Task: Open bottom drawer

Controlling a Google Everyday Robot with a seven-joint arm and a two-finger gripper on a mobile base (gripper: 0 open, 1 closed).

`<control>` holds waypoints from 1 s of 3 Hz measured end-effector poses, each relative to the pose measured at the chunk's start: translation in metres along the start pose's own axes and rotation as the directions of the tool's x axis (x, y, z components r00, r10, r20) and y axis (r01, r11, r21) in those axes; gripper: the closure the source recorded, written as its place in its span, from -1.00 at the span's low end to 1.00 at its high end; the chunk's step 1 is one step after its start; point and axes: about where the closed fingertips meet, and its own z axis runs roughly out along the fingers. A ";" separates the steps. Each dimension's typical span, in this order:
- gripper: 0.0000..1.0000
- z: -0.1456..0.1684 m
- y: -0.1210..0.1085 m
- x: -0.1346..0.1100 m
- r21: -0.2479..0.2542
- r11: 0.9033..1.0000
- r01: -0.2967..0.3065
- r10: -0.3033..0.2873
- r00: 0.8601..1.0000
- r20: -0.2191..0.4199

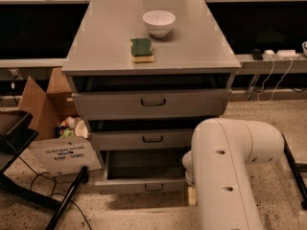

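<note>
The grey metal cabinet [151, 47] has three drawers. The bottom drawer [141, 185], with a slim front and a small dark bar handle [154, 188], stands pulled out, and its plain grey tray [144, 164] shows. The two drawers above it sit a little ajar. My white arm [230, 166] fills the lower right foreground. My gripper [192, 194] is almost wholly hidden behind the arm, low by the bottom drawer's right front corner; only a small pale part shows.
A white bowl [159, 22] and a green sponge [142, 50] lie on the cabinet top. An open cardboard box [53, 128] stands left of the cabinet. A black stand's legs [43, 195] and cables lie on the floor at the lower left. Cables hang at the right.
</note>
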 end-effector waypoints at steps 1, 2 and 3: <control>-0.64 0.019 0.007 -0.003 -0.046 0.999 0.003 -0.002 1.000 0.019; -0.18 0.029 0.024 0.018 -0.082 0.995 -0.050 0.053 0.998 0.029; 0.29 0.029 0.027 0.019 -0.088 0.995 -0.057 0.059 0.998 0.028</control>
